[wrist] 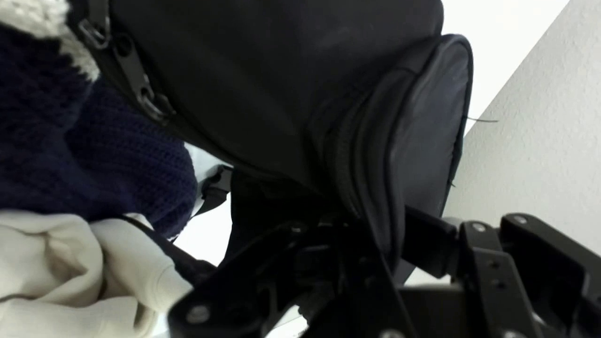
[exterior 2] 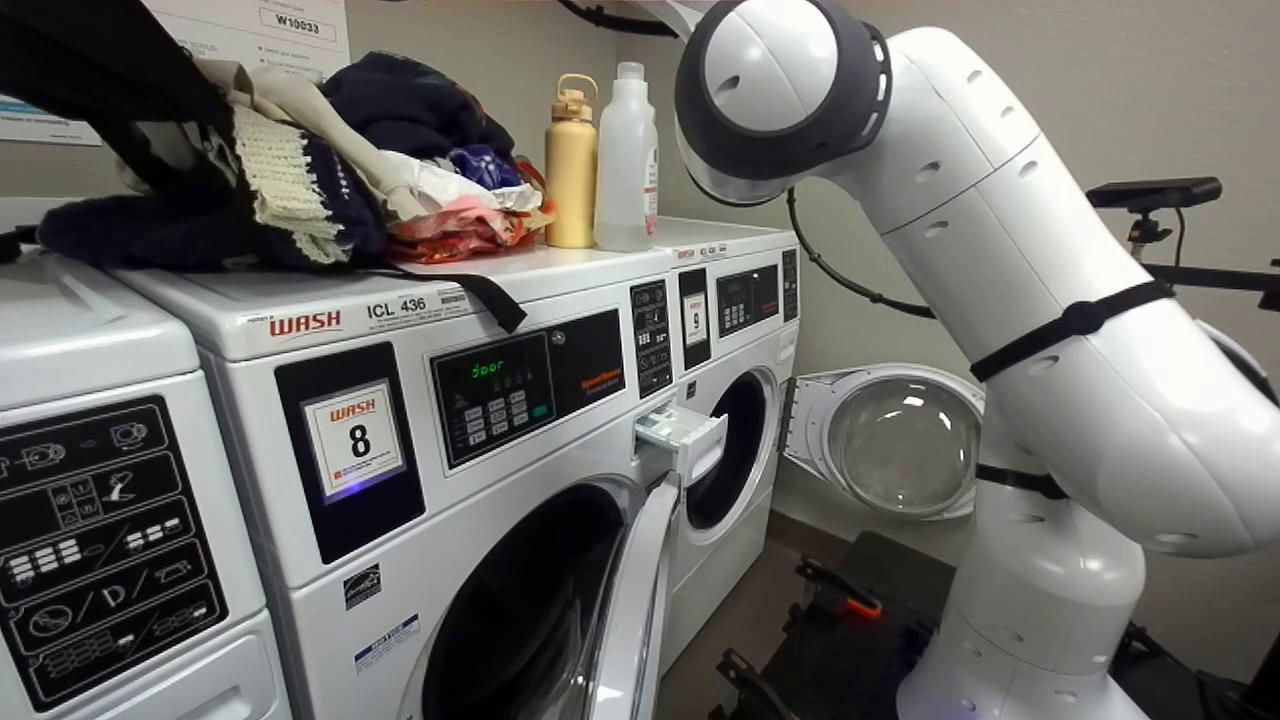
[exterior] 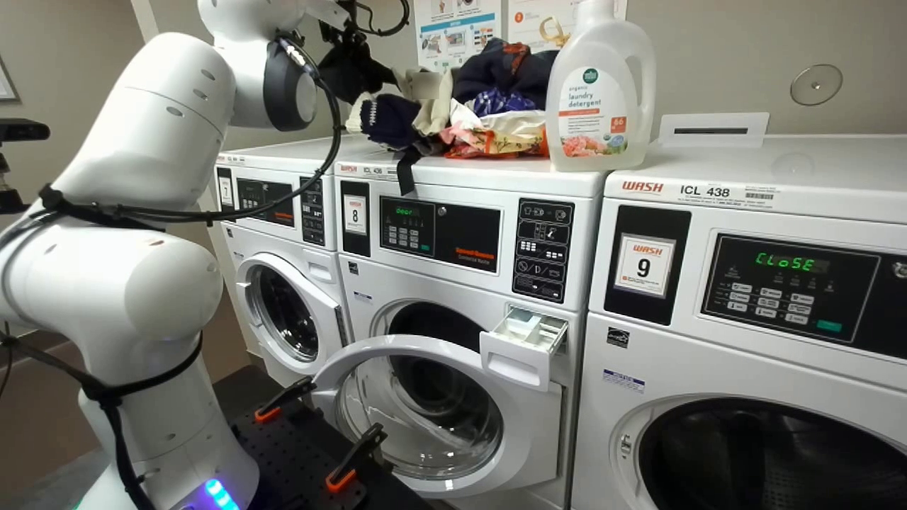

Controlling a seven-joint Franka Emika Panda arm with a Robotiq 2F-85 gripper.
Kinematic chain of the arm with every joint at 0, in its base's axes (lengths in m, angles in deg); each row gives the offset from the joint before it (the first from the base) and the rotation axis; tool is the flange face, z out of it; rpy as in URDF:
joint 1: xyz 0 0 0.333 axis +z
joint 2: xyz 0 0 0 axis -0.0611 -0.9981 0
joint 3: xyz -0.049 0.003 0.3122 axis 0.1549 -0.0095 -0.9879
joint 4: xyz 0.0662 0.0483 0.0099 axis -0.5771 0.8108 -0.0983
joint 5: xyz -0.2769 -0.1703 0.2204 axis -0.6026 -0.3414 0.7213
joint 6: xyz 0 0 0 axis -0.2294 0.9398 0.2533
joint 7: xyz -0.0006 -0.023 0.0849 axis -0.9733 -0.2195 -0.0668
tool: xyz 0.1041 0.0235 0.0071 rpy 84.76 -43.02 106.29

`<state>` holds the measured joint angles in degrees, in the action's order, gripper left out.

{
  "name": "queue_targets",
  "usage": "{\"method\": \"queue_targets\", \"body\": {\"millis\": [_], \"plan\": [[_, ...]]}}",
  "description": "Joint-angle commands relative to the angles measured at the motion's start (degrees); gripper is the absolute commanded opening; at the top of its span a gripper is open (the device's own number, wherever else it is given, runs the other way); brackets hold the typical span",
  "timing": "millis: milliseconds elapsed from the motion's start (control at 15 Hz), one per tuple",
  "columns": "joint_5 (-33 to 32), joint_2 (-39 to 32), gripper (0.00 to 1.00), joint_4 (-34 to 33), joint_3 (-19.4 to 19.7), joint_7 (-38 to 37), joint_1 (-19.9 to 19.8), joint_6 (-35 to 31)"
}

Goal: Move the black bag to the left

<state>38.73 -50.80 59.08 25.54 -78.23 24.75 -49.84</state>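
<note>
The black bag [wrist: 281,94] fills the upper middle of the wrist view, with zips along its edges. My gripper [wrist: 382,234] has one dark finger on each side of a fold of the bag and appears shut on it. In an exterior view the gripper [exterior: 340,30] is high at the back, with the black bag [exterior: 354,71] hanging below it above the washer tops. The bag [exterior 2: 100,60] also shows tilted at the upper left of an exterior view, where the gripper cannot be made out. A black strap [exterior 2: 495,300] lies over washer 8's front edge.
Clothes [exterior: 496,78] and a navy and cream knit [exterior 2: 290,180] lie piled beside the bag on washer 8. A detergent bottle [exterior: 599,92] and a yellow flask [exterior 2: 571,180] stand near the pile. Washer 8's door [exterior: 439,418] and drawer [exterior: 521,347] stand open. A wall is behind.
</note>
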Motion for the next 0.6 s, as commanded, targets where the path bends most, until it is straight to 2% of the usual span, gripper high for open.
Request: {"method": "queue_targets", "body": {"millis": [0, 333, 400, 467, 533], "plan": [[-0.97, 2.58, 0.02, 2.07, 0.85, -3.51, 0.66, -4.60], [0.44, 1.61, 0.02, 3.00, -0.88, -2.11, 2.28, -5.49], [1.18, -2.11, 0.02, -3.38, -0.03, -1.88, 3.92, -2.19], [1.92, -2.49, 0.02, -3.38, -0.70, -1.02, 4.32, -1.59], [2.58, 0.55, 0.02, 3.14, -2.57, 0.02, 3.56, -4.03]]}}
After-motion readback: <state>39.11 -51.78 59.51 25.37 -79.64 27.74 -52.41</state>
